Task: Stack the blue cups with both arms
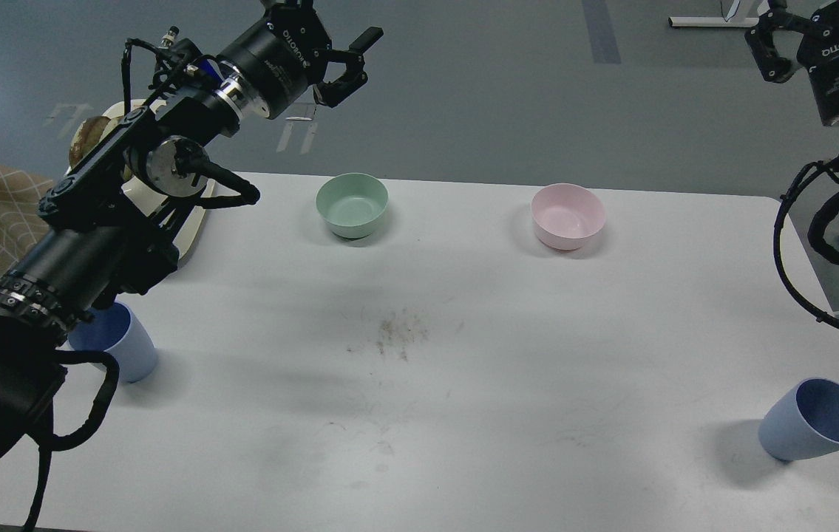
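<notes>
While both arms are raised clear of the table [463,414], neither gripper holds anything. Left gripper [349,55]: fingers [369,37] spread wide, nothing between them, pointing toward the far right above the floor beyond the table's far edge. Right gripper [778,41]: cut off by the upper right corner of the view; one finger [770,55] is visible, and the second cannot be made out, but the gripper is spread wide.

Below and slightly to the right of the left fingers, a mint-green bowl [352,205] stands upright near the far edge of the table. Further right, between the two grippers and well below them, a pink bowl [568,215] stands upright, well apart from the green one.

Far below the left fingers, at the near left of the table, the first blue cup [123,351] stands with its opening up, partly hidden behind the left arm's forearm [86,258]. Far below the right fingers, at the near right corner, the second blue cup [814,420] shows its dark interior, with its opening tilted to the right. The two cups sit well apart at opposite sides of the table. Scuff marks [393,336] lie on the surface midway between them.
</notes>
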Controlling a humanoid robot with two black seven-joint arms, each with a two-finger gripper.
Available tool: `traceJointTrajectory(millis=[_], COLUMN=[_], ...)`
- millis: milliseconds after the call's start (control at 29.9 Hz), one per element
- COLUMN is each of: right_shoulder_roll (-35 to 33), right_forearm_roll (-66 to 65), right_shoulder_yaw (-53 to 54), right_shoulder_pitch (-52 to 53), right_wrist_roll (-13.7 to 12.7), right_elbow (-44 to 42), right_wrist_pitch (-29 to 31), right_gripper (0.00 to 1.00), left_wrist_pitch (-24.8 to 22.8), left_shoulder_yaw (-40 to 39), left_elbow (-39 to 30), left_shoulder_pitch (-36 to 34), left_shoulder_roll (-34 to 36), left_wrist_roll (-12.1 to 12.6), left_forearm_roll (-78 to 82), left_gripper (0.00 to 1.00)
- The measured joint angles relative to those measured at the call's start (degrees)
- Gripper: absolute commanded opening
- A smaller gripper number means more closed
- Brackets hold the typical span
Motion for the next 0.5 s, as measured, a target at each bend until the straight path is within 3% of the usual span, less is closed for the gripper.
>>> traceJointTrajectory(millis=[234, 502], right_shoulder_roll=[-0.13, -0.47], right_forearm_roll=[-0.39, -0.5], right_shoulder_yaw=[-0.44, -0.97], right_shoulder_pitch=[0.79, 0.36], right_wrist_roll=[0.0, -0.09], right_elbow=[-0.7, -1.09], right_wrist_pitch=[-0.1, -0.48], right_gripper=[1.0, 1.0], left_wrist_pitch=[0.0, 0.0], left_shoulder_yaw=[0.98, 0.5], left_elbow=[1.97, 3.95], left_shoulder_pitch=[-0.83, -0.86], left_shoulder_roll=[0.4, 0.86], left_wrist_roll=[2.27, 2.51], left_forearm_roll=[0.02, -0.06], left_gripper=[0.98, 0.98])
